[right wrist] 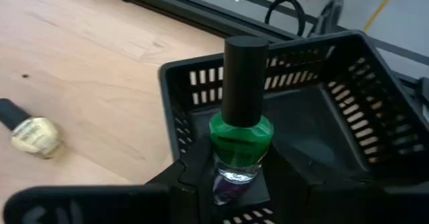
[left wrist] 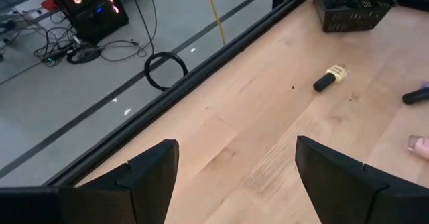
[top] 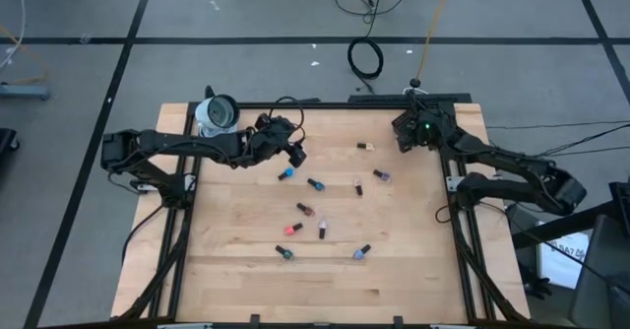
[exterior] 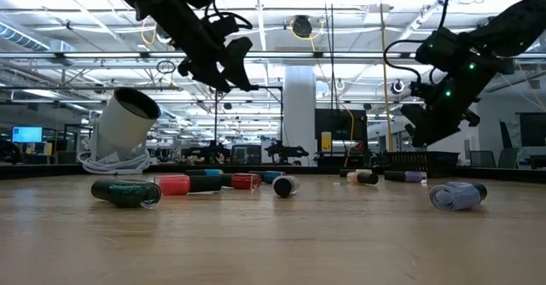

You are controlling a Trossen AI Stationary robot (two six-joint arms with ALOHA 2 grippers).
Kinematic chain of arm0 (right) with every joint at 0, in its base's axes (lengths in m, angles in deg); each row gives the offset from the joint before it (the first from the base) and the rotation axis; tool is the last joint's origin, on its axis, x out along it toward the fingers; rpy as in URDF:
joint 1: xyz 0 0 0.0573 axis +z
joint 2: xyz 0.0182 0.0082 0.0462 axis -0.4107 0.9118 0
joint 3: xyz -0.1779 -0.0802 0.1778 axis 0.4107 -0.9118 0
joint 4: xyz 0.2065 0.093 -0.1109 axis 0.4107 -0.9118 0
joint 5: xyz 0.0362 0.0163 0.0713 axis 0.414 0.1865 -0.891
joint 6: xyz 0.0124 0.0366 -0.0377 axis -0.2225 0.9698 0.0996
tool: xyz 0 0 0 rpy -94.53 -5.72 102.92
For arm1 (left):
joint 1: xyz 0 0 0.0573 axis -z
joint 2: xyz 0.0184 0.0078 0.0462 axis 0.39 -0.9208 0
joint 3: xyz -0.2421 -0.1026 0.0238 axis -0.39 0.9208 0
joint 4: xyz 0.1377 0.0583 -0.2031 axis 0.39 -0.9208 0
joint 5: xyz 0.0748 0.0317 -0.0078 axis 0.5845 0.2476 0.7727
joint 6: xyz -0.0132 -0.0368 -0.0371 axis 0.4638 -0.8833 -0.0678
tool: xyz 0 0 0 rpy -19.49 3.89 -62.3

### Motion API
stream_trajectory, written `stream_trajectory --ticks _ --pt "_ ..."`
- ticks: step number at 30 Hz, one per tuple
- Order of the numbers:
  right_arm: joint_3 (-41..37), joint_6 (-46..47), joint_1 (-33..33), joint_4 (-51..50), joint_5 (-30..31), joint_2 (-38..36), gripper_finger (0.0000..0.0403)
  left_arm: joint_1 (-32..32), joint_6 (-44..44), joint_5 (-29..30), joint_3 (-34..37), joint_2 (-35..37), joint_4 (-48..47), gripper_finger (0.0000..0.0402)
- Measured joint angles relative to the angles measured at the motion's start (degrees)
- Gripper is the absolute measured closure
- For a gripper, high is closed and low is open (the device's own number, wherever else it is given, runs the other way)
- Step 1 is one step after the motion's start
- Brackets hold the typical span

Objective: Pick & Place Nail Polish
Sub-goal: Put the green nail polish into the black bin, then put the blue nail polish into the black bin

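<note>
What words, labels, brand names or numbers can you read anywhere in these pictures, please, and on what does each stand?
None can be read.
Green nail polish bottle in the right tool: any label is hidden.
Beige nail polish bottle: marks too small to read.
White paper beside the table: print too small to read.
Screens in the room behind: too blurred to read.

The high view looks straight down on the whole table. The low view sits at tabletop level, facing across scattered bottles into the room. The left wrist view looks over the table's far edge; the right wrist view sits close above the basket, seen in both.
</note>
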Motion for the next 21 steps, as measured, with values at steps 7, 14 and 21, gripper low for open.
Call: stream_trajectory --ticks 7,14,21 --pt "0.0 0.0 -0.1 0.0 0.0 0.0 0.0244 0.0 -1.0 0.0 0.0 0.0 0.0 0.0107" --pt "0.0 -0.4 -0.1 0.2 0.0 0.0 0.0214 0.0 -1.0 0.0 0.0 0.0 0.0 0.0107" --pt "0.0 -3.9 0.0 4.6 -8.1 -4.9 0.022 0.0 -0.4 -3.0 0.0 0.6 -4.5 0.0107"
